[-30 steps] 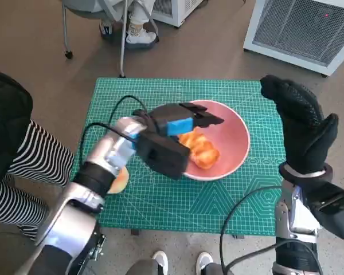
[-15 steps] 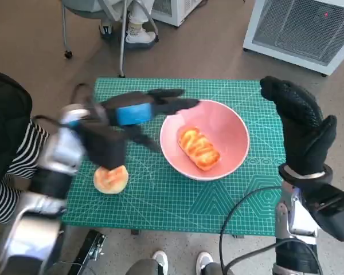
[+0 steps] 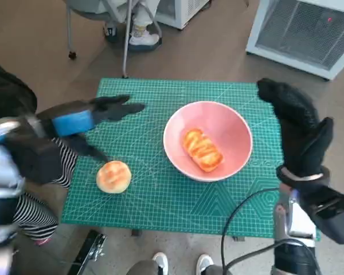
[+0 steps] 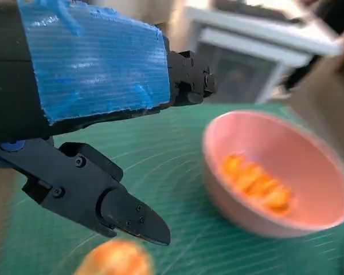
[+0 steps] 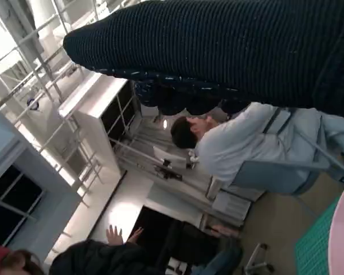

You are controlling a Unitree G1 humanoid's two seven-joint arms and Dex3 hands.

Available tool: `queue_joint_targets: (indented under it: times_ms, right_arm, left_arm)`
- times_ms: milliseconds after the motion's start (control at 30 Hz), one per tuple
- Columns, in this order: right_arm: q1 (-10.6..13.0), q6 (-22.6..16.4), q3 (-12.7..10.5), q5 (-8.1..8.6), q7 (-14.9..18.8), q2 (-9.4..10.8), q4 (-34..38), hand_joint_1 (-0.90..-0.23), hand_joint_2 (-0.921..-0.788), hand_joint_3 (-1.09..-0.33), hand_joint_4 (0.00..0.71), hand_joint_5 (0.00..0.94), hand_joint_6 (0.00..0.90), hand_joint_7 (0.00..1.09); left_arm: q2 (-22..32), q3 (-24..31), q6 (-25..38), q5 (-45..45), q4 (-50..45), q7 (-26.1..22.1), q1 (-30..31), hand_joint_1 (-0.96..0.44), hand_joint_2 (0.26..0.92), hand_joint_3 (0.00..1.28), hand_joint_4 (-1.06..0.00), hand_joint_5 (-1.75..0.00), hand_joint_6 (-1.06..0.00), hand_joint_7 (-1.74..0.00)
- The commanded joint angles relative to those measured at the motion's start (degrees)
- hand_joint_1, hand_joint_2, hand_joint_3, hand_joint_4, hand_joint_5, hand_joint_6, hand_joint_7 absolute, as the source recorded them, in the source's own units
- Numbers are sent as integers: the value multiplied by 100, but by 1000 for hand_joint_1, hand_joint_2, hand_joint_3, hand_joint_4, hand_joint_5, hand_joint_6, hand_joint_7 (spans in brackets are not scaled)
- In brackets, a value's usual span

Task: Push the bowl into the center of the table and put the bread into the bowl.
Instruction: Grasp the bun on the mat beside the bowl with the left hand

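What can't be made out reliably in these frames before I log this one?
- Right hand: the right wrist view shows only the glove's back; its fingertips are hidden.
- Round bread: blurred and cut by the left wrist picture's edge.
- Left hand: motion-blurred in the head view.
- Bread in the bowl: blurred in the left wrist view, surface detail lost.

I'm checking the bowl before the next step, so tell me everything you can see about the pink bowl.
The pink bowl is round, smooth and glossy, plastic or ceramic by its look. It stands upright on the green cutting mat, slightly right of the mat's middle. Inside lies one golden, ridged piece of bread. Neither hand touches it: the left hand hovers off to its left, the right hand is raised beside its right rim.
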Motion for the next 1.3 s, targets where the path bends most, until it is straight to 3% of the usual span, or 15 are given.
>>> queue_joint_targets:
  times_ms: [33, 400, 800, 1300]
  right_arm:
    - [41, 72, 16, 59, 46, 12, 76, -690, -921, -756, 201, 2, 104, 434]
    - [16, 133, 8, 156, 138, -19, 118, -690, -921, -755, 201, 2, 104, 435]
    - [48, 193, 10, 155, 154, -76, 65, -690, -921, -755, 202, 2, 103, 437]
    - [112, 192, -4, 168, 185, -130, -20, -690, -921, -756, 197, 0, 96, 436]
  left_arm:
    - [207, 44, 135, 110, -294, -46, 403, -340, 742, 0, 1, 1, -165, -43]
    - [290, -152, 117, 243, -294, -251, 900, -326, 743, 2, -10, -3, -171, -28]
    - [79, -478, 91, 574, 127, -174, 891, -294, 748, 3, -34, -6, -180, -16]
    - [-398, -945, -409, 1176, 1304, 358, 617, -152, 746, 1, -96, -17, -218, -16]
